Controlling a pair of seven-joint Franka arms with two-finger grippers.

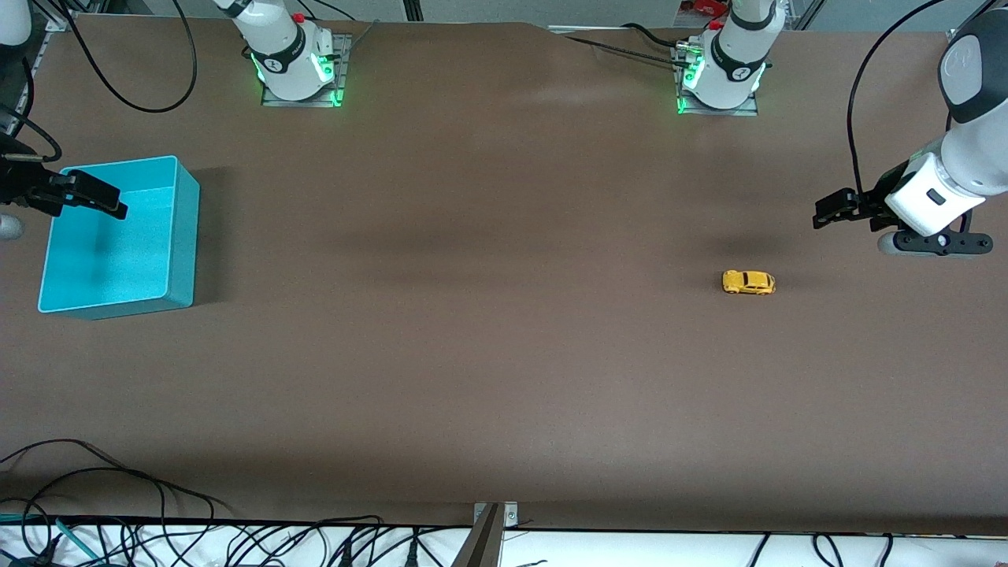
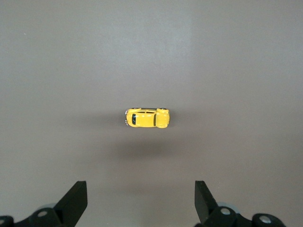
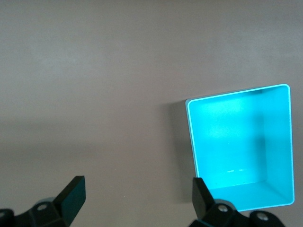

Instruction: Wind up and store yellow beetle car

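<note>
The yellow beetle car stands on its wheels on the brown table toward the left arm's end; it also shows in the left wrist view. My left gripper is open and empty in the air over the table beside the car, with the car showing ahead of its fingertips. The teal box stands open and empty at the right arm's end, and shows in the right wrist view. My right gripper is open and empty above the box's edge.
The two arm bases stand along the table edge farthest from the front camera. Loose black cables and a metal bracket lie at the edge nearest it. Bare brown table lies between car and box.
</note>
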